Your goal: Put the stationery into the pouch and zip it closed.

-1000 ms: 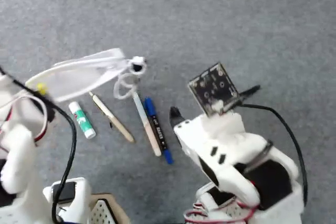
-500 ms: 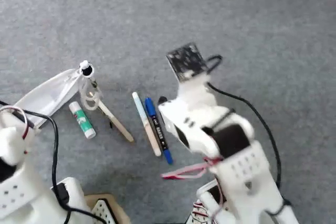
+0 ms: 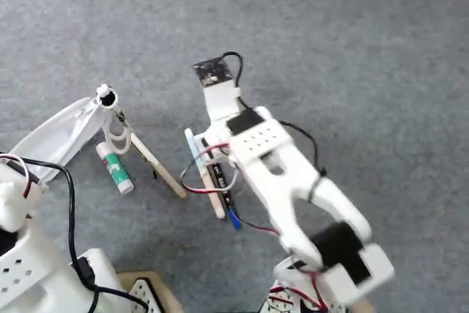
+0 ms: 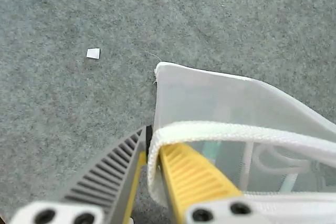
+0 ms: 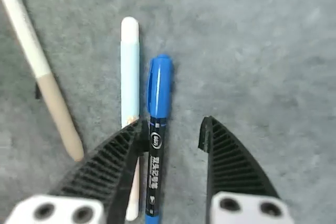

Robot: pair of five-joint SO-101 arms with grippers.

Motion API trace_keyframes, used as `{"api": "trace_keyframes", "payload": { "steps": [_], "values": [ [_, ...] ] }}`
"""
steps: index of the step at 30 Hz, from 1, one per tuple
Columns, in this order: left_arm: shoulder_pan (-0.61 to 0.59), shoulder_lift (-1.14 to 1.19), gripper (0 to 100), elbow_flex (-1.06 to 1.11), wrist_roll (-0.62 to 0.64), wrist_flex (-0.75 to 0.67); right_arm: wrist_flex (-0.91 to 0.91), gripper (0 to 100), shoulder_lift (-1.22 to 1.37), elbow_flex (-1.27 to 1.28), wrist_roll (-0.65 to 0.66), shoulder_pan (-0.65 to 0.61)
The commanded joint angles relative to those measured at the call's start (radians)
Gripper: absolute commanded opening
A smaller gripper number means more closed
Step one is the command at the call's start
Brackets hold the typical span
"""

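White mesh pouch (image 4: 226, 108): my left gripper (image 4: 152, 142) pinches its thick woven rim between one grey ribbed finger and one yellow one, and the sheer fabric spreads out beyond my fingertips. My right gripper (image 5: 172, 127) is spread above the grey felt table (image 5: 273, 35). A glossy blue marker (image 5: 157, 90) lies just inside one finger, a pale blue pen (image 5: 130, 66) is just beside it, and a beige pen (image 5: 42, 82) is farther out. The high view adds a green-and-white glue stick (image 3: 114, 167) lying on the felt beside the pouch, outside it.
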Motion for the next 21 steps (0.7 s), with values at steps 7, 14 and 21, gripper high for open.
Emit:
{"api": "trace_keyframes", "payload": {
  "steps": [7,14,21],
  "values": [
    [-0.013,0.002,3,0.012,-0.009,0.005,-0.012,17.0,0.197,-0.194,-0.015,-0.049],
    [-0.013,0.002,3,0.010,-0.009,0.005,-0.014,16.9,0.335,-0.302,-0.020,-0.049],
    [-0.013,0.002,3,0.008,-0.009,0.005,-0.012,16.9,0.444,-0.343,-0.020,-0.040]
  ]
}}
